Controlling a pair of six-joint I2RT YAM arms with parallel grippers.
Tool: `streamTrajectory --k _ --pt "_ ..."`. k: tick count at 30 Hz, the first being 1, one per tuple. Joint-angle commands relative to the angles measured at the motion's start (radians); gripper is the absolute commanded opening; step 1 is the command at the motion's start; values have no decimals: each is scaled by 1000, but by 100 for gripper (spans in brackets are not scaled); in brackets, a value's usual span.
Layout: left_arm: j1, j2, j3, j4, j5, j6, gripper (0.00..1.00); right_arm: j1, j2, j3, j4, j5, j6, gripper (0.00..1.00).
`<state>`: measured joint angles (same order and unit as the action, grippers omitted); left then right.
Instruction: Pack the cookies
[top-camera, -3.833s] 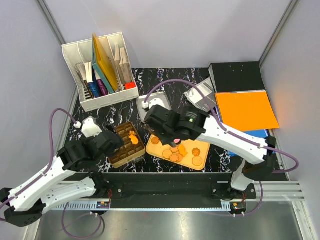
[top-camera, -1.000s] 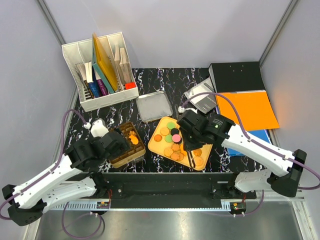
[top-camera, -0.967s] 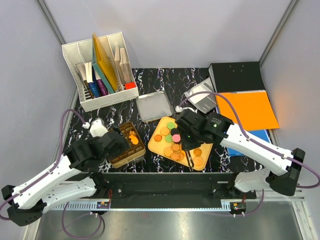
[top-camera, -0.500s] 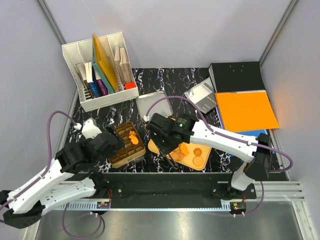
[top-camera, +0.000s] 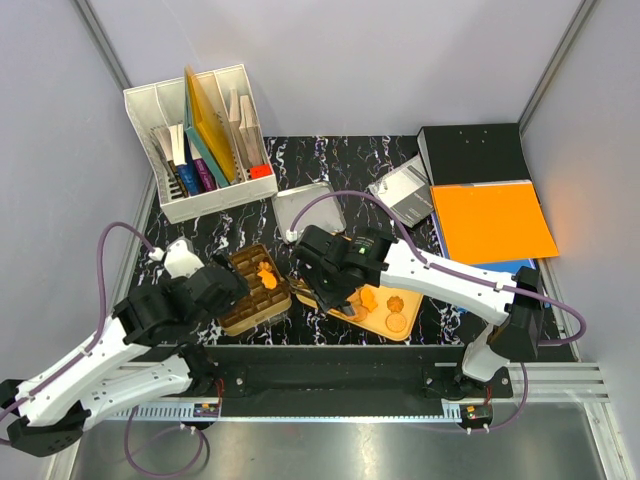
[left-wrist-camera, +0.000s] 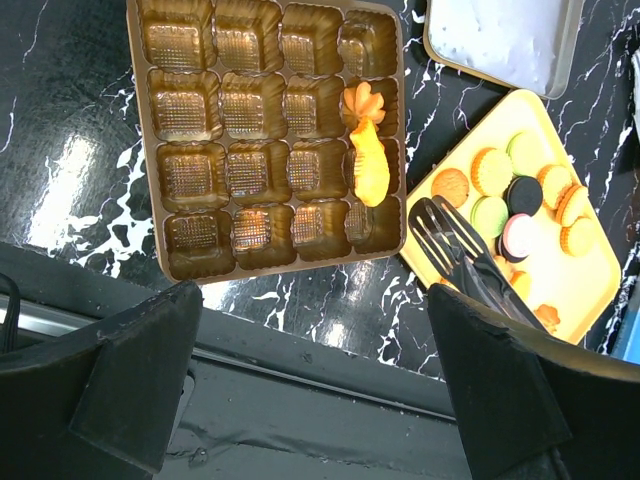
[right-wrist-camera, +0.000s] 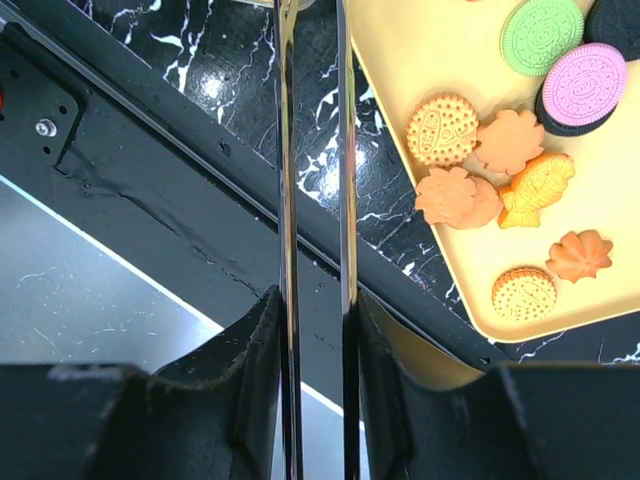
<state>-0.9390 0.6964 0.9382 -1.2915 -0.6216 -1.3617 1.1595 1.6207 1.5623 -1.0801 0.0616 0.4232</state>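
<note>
A brown compartment tray (top-camera: 255, 290) holds an orange fish-shaped cookie (left-wrist-camera: 370, 165) and a small flower cookie (left-wrist-camera: 362, 100); its other cells (left-wrist-camera: 190, 160) are bare. A yellow plate (top-camera: 395, 310) to its right carries tan, green, pink and dark cookies (right-wrist-camera: 442, 128). My right gripper (top-camera: 320, 280) is shut on metal tongs (right-wrist-camera: 312, 150). The tong tips (left-wrist-camera: 455, 245) sit over the plate's left edge with nothing seen between them. My left gripper (left-wrist-camera: 320, 390) is open and empty, above the tray's near side.
A white file organizer (top-camera: 200, 140) stands at the back left. A grey tin lid (top-camera: 305, 210) lies behind the plate. An orange folder (top-camera: 490, 220), a black binder (top-camera: 470, 150) and a grey device (top-camera: 400, 195) lie at the right. The black front rail (right-wrist-camera: 150, 190) runs below the tongs.
The right arm has swung left, from over the plate's middle to its left edge beside the brown tray. The left arm has shifted only slightly.
</note>
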Motion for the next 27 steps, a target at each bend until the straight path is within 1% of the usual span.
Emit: streamTrajectory --k 1,5,12,17,23,27 --pt "2 9 8 21 -27 7 99 2 -41 68 37 24 -1 39" --pt "3 8 11 21 -30 13 99 3 -4 133 39 21 -21 44" --pt "3 -15 20 -8 -41 4 99 8 96 205 40 -3 -64 48" --pt "3 -51 4 -32 -40 -11 99 8 159 225 40 -17 -93 49" --pt "2 -67 -1 -46 -40 -17 99 6 197 240 45 3 -110 49" --pt "3 -69 -1 -52 -41 -17 99 6 209 262 45 9 -112 45"
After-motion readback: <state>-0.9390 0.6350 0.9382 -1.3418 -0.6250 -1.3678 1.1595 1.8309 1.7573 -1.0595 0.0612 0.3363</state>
